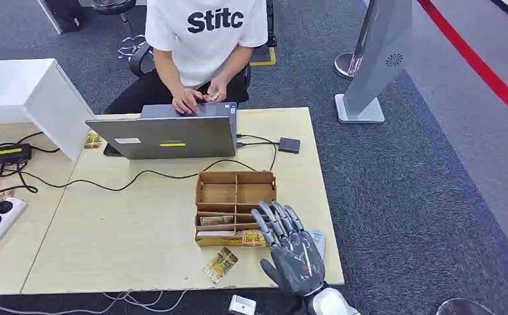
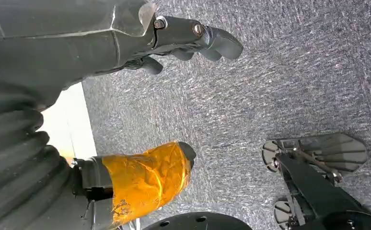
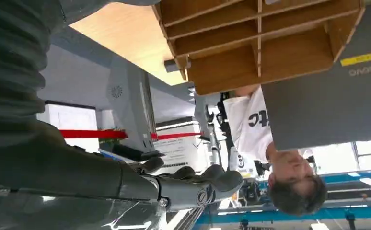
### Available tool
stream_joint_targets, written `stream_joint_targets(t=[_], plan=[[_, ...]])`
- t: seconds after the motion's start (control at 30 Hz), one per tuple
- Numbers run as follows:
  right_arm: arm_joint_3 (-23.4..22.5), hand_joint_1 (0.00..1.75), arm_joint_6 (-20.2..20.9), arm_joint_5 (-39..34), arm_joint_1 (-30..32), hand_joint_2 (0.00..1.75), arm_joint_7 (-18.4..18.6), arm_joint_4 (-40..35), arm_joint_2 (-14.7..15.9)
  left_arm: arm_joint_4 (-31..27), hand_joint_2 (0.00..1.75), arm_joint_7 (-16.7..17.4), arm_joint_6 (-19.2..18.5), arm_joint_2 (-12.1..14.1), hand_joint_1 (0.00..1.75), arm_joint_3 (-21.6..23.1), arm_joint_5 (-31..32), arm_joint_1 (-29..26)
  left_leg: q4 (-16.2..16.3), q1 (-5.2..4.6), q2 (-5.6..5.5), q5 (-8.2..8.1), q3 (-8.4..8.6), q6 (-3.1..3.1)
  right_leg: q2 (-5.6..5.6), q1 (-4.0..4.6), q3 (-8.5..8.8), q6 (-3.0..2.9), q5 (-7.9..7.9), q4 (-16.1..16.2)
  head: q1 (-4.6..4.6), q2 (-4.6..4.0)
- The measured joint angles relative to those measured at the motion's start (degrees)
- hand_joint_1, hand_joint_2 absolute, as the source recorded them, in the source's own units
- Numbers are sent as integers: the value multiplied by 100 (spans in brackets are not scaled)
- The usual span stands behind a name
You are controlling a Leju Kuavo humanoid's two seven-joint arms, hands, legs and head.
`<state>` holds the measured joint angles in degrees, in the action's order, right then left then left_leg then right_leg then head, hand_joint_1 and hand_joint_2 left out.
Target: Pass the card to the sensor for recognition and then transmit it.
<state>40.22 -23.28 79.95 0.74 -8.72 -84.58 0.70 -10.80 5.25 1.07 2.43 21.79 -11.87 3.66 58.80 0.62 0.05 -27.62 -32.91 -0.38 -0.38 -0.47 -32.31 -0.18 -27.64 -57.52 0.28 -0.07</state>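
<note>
1. Handling the thin, flat, patterned yellow card calls for care: it looks light, stiff and slick, and it lies flat on the pale wooden table near the front edge, so lifting by one edge seems the most workable hold.
2. More cards sit in the front slots of the brown compartmented wooden organiser box, just behind the loose card; a card standing in a slot offers an exposed edge to pinch.
3. The right hand hovers over the table's front right corner, beside the box, palm down, fingers spread and extended forward, holding nothing.
4. The left hand hangs over grey carpet, fingers extended, holding nothing.
5. A small black square device, possibly the sensor, lies near the grey laptop, at which a person is seated.
</note>
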Motion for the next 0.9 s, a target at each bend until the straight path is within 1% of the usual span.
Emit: stream_joint_targets(t=[0.2, 0.53, 0.7, 0.9], plan=[[33, 0, 15, -103, -135, 175, -133, 439, 0, 0, 175, 0, -7, -9, 0, 11, 28, 29, 0, 0, 0, 0, -1, 0, 0, 0, 0, 0, 0, 0, 0, 0], [52, 0, 17, -120, -218, 175, -221, 767, -20, 0, 175, 0, -13, -13, 0, 22, 59, 46, 0, 0, 0, 0, -1, 0, 0, 0, 0, 0, 0, 0, 0, 0], [61, 0, 22, -214, -274, 175, -334, 933, -92, 0, 175, 0, -15, -15, 0, 96, 79, 47, 0, 0, 0, 0, -1, 0, 0, 0, 0, 0, 0, 0, 0, 0], [61, 0, 22, -264, -375, 175, -345, 1053, -184, 0, 175, 0, -33, -17, 0, 103, 87, 50, 0, 0, 0, 0, 0, 0, 0, 0, 0, 0, 0, 0, 0, 0]])
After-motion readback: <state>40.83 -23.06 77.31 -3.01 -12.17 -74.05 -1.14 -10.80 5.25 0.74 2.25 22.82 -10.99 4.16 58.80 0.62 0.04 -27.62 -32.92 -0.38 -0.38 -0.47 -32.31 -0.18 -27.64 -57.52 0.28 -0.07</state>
